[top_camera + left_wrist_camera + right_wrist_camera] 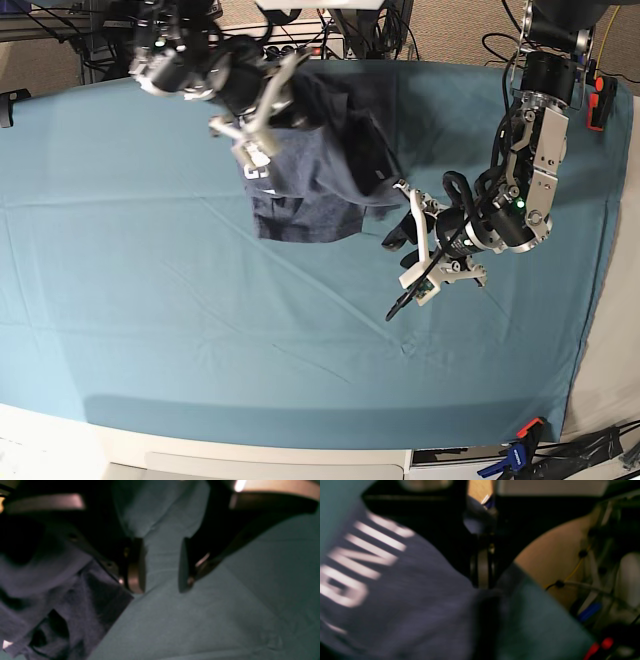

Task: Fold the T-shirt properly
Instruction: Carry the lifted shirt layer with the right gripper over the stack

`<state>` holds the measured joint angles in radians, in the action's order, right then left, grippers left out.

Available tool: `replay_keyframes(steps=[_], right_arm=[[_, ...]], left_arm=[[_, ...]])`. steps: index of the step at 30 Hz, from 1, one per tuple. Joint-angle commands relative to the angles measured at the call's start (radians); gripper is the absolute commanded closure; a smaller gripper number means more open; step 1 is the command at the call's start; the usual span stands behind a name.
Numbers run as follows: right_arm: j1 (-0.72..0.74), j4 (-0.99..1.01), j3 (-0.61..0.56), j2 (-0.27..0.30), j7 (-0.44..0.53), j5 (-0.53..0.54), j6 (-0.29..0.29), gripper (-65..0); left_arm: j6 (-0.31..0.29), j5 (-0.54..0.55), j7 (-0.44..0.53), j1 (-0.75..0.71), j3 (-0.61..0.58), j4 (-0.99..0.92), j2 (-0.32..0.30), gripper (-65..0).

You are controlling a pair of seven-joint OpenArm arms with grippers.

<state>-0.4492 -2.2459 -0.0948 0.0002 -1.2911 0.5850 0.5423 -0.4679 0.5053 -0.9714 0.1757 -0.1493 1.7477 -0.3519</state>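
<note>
Above the teal cloth (pixel 150 300), T-shirt (pixel 310 190) in right pincer (pixel 262 135)

Blk arms w/ silver brackets, blk cables, green LED (pixel 519 202).

A wrinkled teal table cloth (pixel 150 300) covers the table; cables (pixel 300 30) lie behind.
</note>
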Motion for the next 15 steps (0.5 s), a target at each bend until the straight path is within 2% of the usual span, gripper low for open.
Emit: replay_keyframes(steps=[1, 6, 11, 15], right_arm=[[0.000, -0.018, -0.036, 0.000, 0.016, 0.010, 0.003, 0.0], [0.000, -0.018, -0.186, 0.000, 0.011, -0.056, 0.003, 0.0], [0.000, -0.018, -0.235, -0.001, 0.026, -0.063, 0.012, 0.0], [0.004, -0.019, -0.235, -0.003, 0.085, -0.203, 0.001, 0.0]], left_arm=[[0.001, 0.010, 0.021, 0.021, 0.004, 0.018, -0.005, -24.1], [0.001, 0.010, 0.021, 0.021, 0.004, 0.018, -0.005, -24.1], [0.001, 0.010, 0.022, 0.021, 0.004, 0.018, -0.005, -24.1], [0.001, 0.010, 0.022, 0.021, 0.004, 0.018, -0.005, -24.1]])
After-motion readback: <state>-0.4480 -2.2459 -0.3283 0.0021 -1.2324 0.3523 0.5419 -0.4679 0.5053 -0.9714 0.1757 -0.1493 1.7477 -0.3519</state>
